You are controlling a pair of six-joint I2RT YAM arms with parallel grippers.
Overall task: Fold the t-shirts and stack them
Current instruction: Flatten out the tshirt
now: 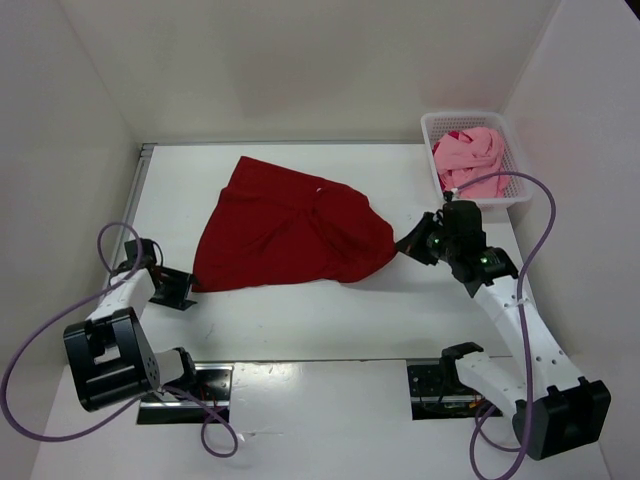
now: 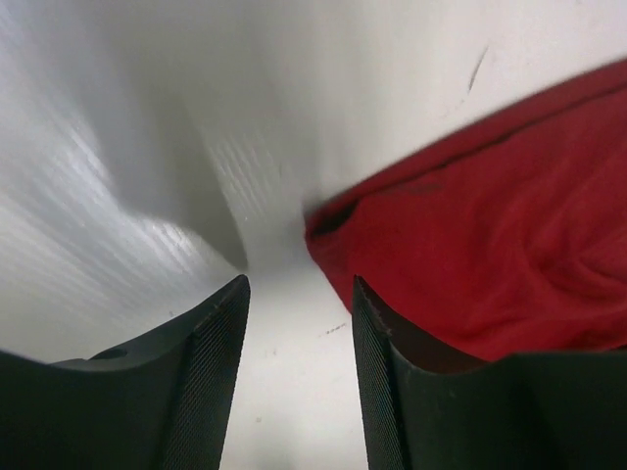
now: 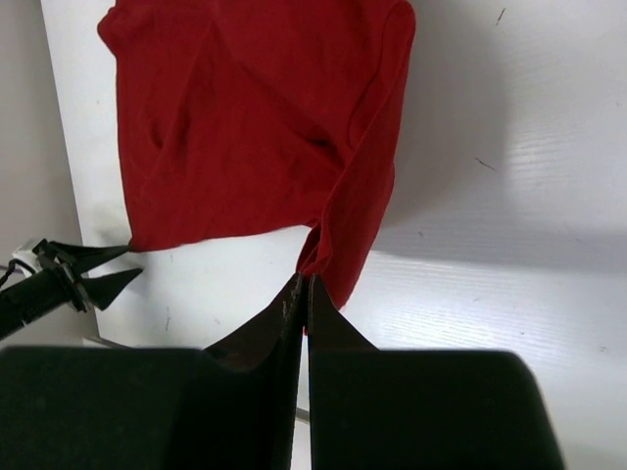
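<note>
The dark red t-shirt lies spread and rumpled on the white table. My right gripper is shut on its right edge; in the right wrist view the cloth hangs stretched from the closed jaws. My left gripper is open and empty, low at the shirt's lower left corner; in the left wrist view that corner lies just ahead of the right finger. The light pink t-shirt is bunched in the basket. A bit of crimson cloth peeks out behind it.
The white lattice basket stands at the back right corner against the wall. White walls close the table on the left, back and right. Purple cables loop from both arms. Two dark cut-outs sit near the front edge.
</note>
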